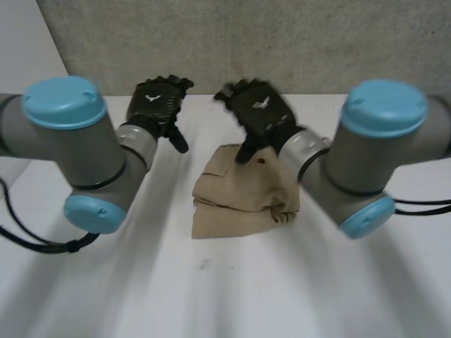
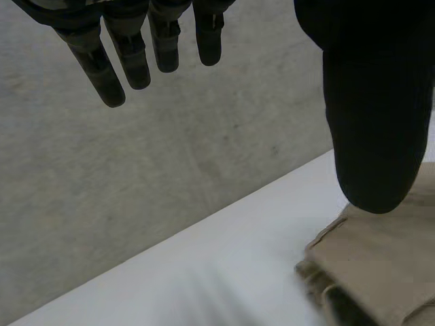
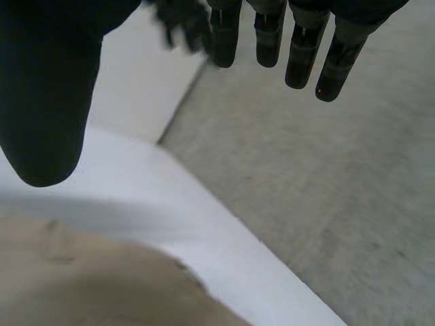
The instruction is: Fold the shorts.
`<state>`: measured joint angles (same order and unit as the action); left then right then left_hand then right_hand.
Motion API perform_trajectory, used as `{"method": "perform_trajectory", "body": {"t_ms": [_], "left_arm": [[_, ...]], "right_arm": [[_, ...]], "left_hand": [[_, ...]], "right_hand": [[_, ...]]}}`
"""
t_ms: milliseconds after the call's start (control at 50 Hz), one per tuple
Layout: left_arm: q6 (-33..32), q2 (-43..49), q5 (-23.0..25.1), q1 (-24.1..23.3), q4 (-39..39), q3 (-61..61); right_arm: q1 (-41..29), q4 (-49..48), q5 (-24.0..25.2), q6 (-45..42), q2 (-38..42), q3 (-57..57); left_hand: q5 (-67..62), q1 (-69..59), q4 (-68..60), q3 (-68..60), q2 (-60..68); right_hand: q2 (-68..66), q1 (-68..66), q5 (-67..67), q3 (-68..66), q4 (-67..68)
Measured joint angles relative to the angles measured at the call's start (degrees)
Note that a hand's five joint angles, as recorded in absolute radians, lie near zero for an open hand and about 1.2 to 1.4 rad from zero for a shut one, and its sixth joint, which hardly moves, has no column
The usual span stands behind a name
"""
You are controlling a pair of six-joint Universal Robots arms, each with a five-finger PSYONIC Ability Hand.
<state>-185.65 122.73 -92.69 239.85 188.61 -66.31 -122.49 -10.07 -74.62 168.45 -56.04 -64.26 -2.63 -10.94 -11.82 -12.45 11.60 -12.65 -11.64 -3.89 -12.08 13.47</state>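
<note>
My left hand (image 1: pixel 158 104) hovers over the white bench (image 1: pixel 176 282), fingers (image 2: pixel 92 64) straight and released. The tan shorts (image 1: pixel 239 197) lie folded mid-bench. My right hand (image 1: pixel 262 113) hangs above their far edge, fingers (image 3: pixel 338 61) released too, grasping nothing.

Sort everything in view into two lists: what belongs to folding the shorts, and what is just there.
Belongs to the job: tan shorts; left hand and right hand, both with fingers open.
Just there: white table; grey wall behind it.
</note>
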Motion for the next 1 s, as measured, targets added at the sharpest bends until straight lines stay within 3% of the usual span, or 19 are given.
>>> {"method": "perform_trajectory", "body": {"t_ms": [140,300,480,600,760,840,1000], "left_arm": [[0.24,8.47,3.58,-4.6,-3.36,11.47],[0.35,16.65,7.94,-6.57,-7.07,19.53],[-0.19,28.9,9.84,-5.94,-18.37,32.29],[-1.31,31.67,9.4,-5.49,-23.78,35.51],[-6.21,31.17,4.28,-4.98,-28.42,34.04],[-8.7,29.36,-0.61,-4.95,-28.77,31.06],[-9.46,28.13,-2.43,-5.54,-28.67,27.47]], "right_arm": [[5.12,5.99,-0.68,9.77,1.86,3.91],[7.75,17.91,-1.42,9.95,9.71,11.56],[10.54,25.2,-2.3,9.56,14.79,14.68],[11.32,28.39,-1.69,9.36,16.84,16.08],[11.6,34.06,-0.33,7.1,20.3,20.21],[11.48,34.45,-0.1,2.35,20.5,20.91],[10.71,33.92,-0.71,-8.65,21.22,20.75]], "left_hand": [[0.0,0.0,0.0,0.0,0.0],[0.0,0.0,0.0,0.0,0.0],[0.0,0.0,0.0,0.0,0.0],[0.0,0.0,0.0,0.0,0.0],[0.0,0.21,0.0,0.0,0.0],[0.0,1.38,0.0,0.0,-0.2],[0.0,1.38,0.0,0.0,-0.92]], "right_hand": [[0.0,0.0,0.0,0.0,0.0],[0.0,0.0,0.0,0.0,0.0],[0.0,0.0,0.0,0.0,0.0],[0.0,0.0,0.0,0.0,0.0],[1.36,0.63,0.0,0.98,0.0],[1.36,0.64,0.0,1.14,0.0],[1.36,1.36,0.0,1.14,0.0]]}}
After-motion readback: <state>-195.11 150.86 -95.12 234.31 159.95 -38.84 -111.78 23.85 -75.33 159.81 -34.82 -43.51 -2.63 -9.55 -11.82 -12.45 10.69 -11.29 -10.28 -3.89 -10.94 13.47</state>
